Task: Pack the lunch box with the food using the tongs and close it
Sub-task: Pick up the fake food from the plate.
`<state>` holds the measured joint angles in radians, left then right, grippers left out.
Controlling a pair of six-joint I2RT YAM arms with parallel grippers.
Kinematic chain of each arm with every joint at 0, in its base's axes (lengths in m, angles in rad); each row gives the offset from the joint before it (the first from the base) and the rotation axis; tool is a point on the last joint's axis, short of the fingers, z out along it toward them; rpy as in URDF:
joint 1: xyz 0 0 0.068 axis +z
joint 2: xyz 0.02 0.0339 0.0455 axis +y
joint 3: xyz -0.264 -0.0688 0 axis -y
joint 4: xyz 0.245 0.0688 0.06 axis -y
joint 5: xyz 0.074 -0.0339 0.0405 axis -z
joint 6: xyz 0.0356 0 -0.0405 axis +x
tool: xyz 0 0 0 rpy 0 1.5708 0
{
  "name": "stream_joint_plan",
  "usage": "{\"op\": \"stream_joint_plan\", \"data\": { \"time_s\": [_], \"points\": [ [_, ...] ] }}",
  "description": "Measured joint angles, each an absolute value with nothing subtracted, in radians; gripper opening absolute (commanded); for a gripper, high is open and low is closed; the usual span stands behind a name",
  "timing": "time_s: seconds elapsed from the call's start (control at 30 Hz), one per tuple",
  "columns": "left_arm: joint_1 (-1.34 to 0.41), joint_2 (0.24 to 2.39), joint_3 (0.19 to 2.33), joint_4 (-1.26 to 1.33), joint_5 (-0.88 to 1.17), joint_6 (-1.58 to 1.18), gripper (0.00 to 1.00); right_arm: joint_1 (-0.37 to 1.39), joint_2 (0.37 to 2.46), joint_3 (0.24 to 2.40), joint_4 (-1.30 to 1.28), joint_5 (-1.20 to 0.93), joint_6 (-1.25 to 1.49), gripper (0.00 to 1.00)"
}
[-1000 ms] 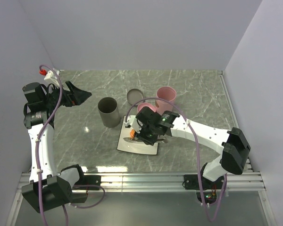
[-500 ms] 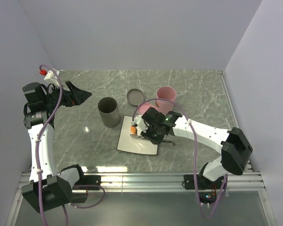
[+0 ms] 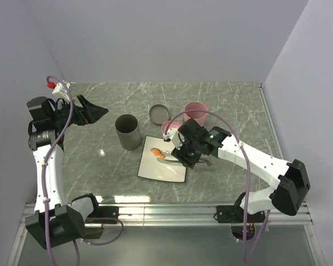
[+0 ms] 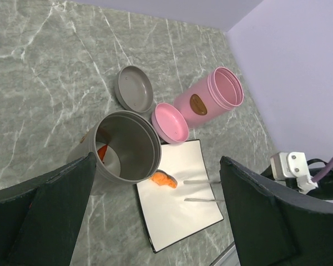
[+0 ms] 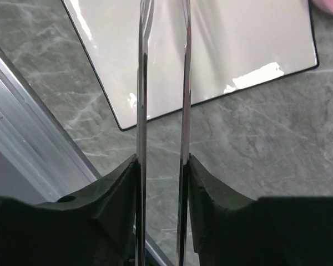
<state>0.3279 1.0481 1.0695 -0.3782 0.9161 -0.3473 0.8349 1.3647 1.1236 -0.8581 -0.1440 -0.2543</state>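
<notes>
Our right gripper [image 5: 162, 166] is clamped on the tongs [image 5: 142, 83], one black finger pressed against each silver arm, and the two arms stand slightly apart. Their tips lie over the white square plate [image 4: 177, 216], just beside the orange-red food piece [image 4: 164, 179] resting near the plate's far corner. Our left gripper [image 3: 91, 111] hangs high with its jaws spread wide, holding nothing.

The tabletop [image 3: 227, 105] is grey-green marble pattern, with pale lavender walls [image 3: 155, 39] around it. A grey container [image 4: 130, 160] stands near the plate's edge. Its grey lid [image 4: 135, 88], a pink lid [image 4: 169, 123] and a pink container [image 4: 211, 100] lie nearby. The pink container bears a brown oval mark [image 4: 198, 104] that we cannot read.
</notes>
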Motion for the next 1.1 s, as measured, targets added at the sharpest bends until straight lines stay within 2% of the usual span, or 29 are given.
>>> {"op": "stream_joint_plan", "data": {
  "time_s": [0.07,0.7,1.1],
  "points": [
    [0.328,1.049,1.069,-0.378,0.919,-0.353,0.99,0.835,1.364,1.146,-0.862,-0.151,-0.265,0.57],
    [0.328,1.06,1.07,-0.378,0.92,-0.361,0.99,0.831,1.567,1.267,-0.837,-0.097,-0.266,0.59],
    [0.328,1.06,1.07,-0.379,0.92,-0.356,0.99,0.817,1.641,1.29,-0.823,-0.142,-0.242,0.51]
  ]
}}
